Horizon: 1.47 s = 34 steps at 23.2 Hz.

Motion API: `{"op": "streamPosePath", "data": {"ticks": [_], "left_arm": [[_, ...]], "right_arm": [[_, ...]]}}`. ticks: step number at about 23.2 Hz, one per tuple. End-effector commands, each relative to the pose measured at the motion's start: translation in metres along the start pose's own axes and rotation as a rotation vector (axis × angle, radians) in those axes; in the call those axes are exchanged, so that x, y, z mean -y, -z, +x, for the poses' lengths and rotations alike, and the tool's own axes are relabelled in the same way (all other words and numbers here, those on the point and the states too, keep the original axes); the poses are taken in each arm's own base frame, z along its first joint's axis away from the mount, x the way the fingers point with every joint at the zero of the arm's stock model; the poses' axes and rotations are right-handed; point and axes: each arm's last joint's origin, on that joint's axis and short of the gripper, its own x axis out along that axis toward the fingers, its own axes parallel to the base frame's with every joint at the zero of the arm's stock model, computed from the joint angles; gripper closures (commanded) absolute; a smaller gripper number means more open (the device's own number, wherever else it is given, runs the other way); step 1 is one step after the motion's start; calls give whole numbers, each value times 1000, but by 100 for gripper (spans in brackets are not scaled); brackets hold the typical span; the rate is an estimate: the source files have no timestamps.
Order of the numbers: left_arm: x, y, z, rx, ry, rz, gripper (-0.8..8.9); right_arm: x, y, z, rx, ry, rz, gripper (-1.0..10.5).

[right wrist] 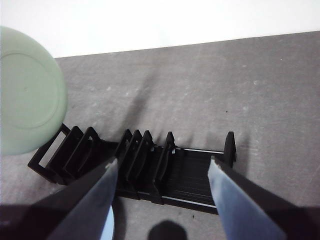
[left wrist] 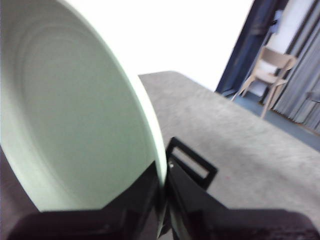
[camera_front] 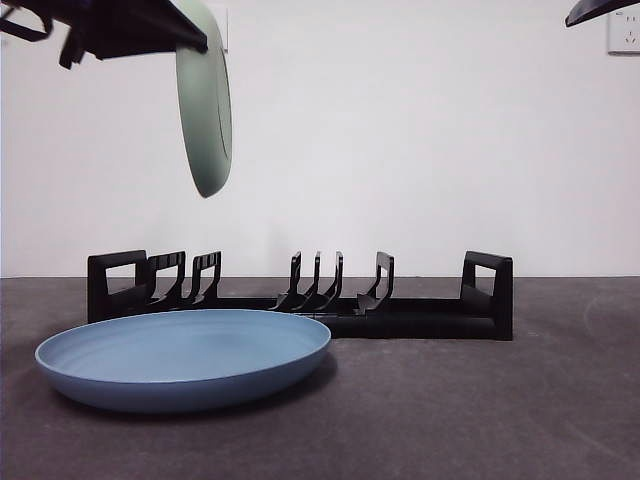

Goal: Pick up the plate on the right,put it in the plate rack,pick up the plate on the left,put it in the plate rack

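Front view: the long low black plastic plate rack [camera_front: 300,297] with upright curved prongs and a squared loop handle at each end stands on the dark grey table [camera_front: 480,410], every slot bare. Just in front of its left half a wide shallow blue plate [camera_front: 184,357] lies flat on the table. High above the rack's left end a round pale green plate [camera_front: 205,100] hangs on edge, nearly upright, held at its top rim by a dark arm coming in from the upper left corner. A black tip of the other arm shows at the top right corner.

Left wrist view: the left gripper [left wrist: 164,200] is clamped on the green plate's [left wrist: 75,115] rim, one jaw on each face, with the rack's end handle [left wrist: 191,163] below.

Right wrist view: the right gripper [right wrist: 162,167] hangs over the rack [right wrist: 145,162], its jaws spread wide and holding nothing; the green plate [right wrist: 27,90] is in the air over the rack's far end
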Motion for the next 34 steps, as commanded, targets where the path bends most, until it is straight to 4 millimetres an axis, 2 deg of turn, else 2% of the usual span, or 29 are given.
{"op": "streamPosePath", "data": {"ticks": [1, 10, 22, 27, 32, 34], "left_arm": [[-10, -5, 4, -41, -27, 36, 822], [-30, 10, 18, -149, -14, -15, 822], [-44, 37, 29, -292, -20, -29, 822], [-46, 42, 32, -316, -28, -41, 821], [-48, 45, 31, -344, -108, -39, 803], [-49, 47, 30, -363, -122, -37, 744]], "right_arm": [[0, 0, 0, -5, 5, 11, 638], [0, 1, 0, -16, 7, 12, 638], [0, 1, 0, -16, 8, 10, 638], [0, 1, 0, -16, 8, 10, 638], [0, 1, 0, -16, 8, 10, 638], [0, 1, 0, -17, 8, 10, 638]]}}
